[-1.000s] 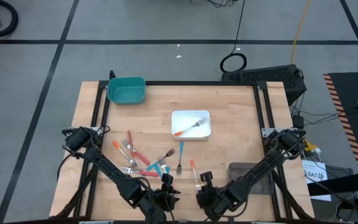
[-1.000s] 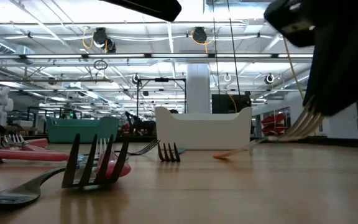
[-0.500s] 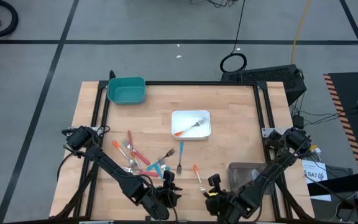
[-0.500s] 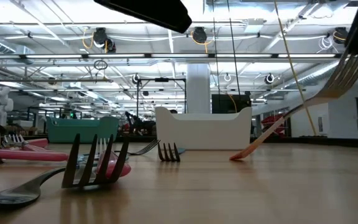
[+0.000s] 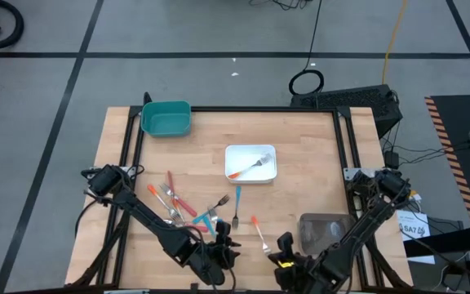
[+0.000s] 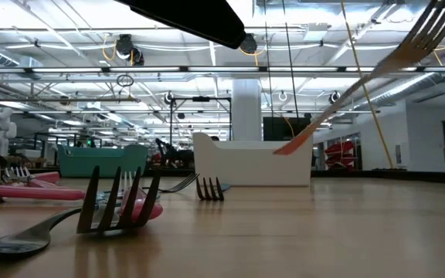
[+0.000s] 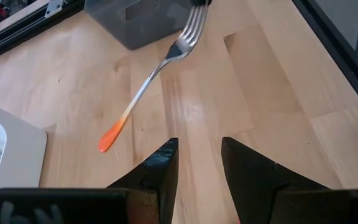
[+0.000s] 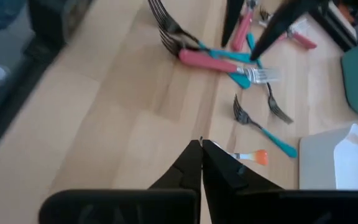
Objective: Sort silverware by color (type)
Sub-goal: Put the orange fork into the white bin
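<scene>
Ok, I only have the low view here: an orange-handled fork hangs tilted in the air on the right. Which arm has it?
Observer: The right gripper, shut on the orange fork at its metal head, near the table's front edge.
Operator: And the left one?
Observer: The left gripper is open and empty, well above bare wood beside the fork pile.
Operator: Anything inside the white tray?
Observer: Yes, a second orange-handled fork lies in the white tray.
</scene>
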Controlling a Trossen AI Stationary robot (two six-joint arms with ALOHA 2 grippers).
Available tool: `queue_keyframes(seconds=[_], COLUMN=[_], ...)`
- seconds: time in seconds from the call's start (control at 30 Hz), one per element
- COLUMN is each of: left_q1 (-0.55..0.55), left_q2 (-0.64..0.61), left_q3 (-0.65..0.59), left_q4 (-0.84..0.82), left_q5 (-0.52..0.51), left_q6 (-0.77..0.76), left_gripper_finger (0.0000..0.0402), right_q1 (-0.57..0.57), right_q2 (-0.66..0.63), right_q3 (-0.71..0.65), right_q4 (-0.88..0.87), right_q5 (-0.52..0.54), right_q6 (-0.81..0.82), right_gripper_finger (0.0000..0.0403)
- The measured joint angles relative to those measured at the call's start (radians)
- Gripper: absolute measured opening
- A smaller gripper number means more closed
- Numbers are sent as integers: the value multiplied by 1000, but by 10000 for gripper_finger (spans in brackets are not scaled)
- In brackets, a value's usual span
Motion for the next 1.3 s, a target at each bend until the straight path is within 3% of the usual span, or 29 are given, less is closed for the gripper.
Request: queue_keyframes(seconds=[0.4, 0.63, 0.77, 0.97, 1.3], left_q1=[0, -2, -1, 0, -15], left_q2=[0, 0, 0, 0, 0], left_q3=[0, 0, 0, 0, 0], left_q4=[-11, -52, -80, -23, 124], left_q5=[0, -6, -108, -191, -214], left_q6=[-60, -79, -83, 8, 246], left_gripper_finger=[141, 216, 270, 323, 319], right_q1=[76, 124, 143, 152, 150], right_q2=[0, 0, -4, -12, -12], right_q3=[125, 154, 157, 157, 156], right_q4=[-50, -58, -58, -43, 62], right_q5=[28, 75, 104, 108, 132], right_q6=[-36, -53, -70, -73, -159], right_gripper_finger=[1, 1, 1, 0, 0])
